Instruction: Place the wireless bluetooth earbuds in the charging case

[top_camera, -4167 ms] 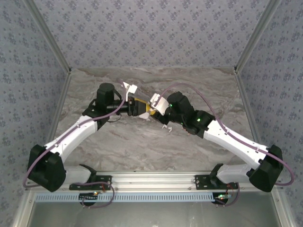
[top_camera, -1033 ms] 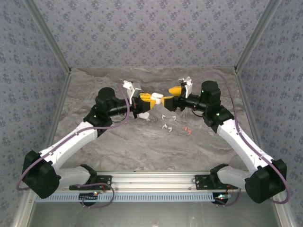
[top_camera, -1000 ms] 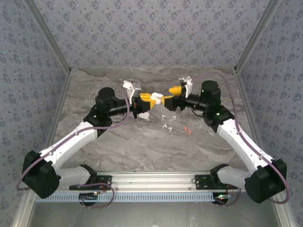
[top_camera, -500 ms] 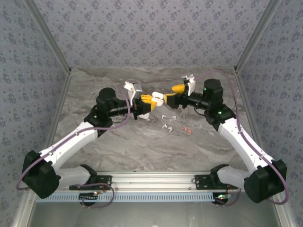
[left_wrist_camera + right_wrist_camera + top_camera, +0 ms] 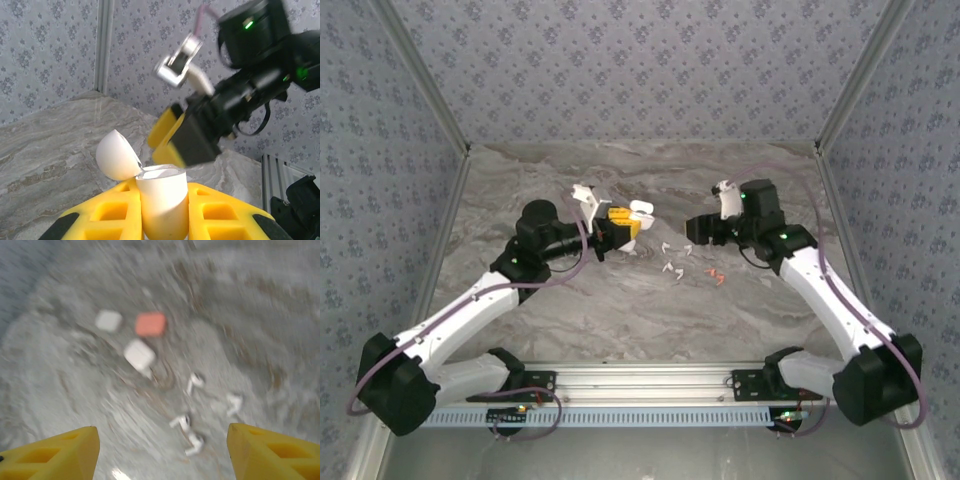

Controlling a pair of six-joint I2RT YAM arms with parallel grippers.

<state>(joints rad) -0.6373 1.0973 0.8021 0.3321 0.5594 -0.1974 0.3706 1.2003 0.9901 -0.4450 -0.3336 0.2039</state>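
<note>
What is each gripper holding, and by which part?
The left gripper holds the open white charging case by its lower body; the right gripper is open, holding nothing.

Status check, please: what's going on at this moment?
Left gripper shut on white case, lid open. Right gripper open, empty. Earbuds loose on table, below and to the left of right gripper. Nothing seen blocking them.

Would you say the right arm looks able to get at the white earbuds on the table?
Probably yes: the right gripper hangs well above and to the right of the white earbuds, its fingers spread wide and empty, and nothing lies between. The left gripper, holding the open charging case, is off to one side.
</note>
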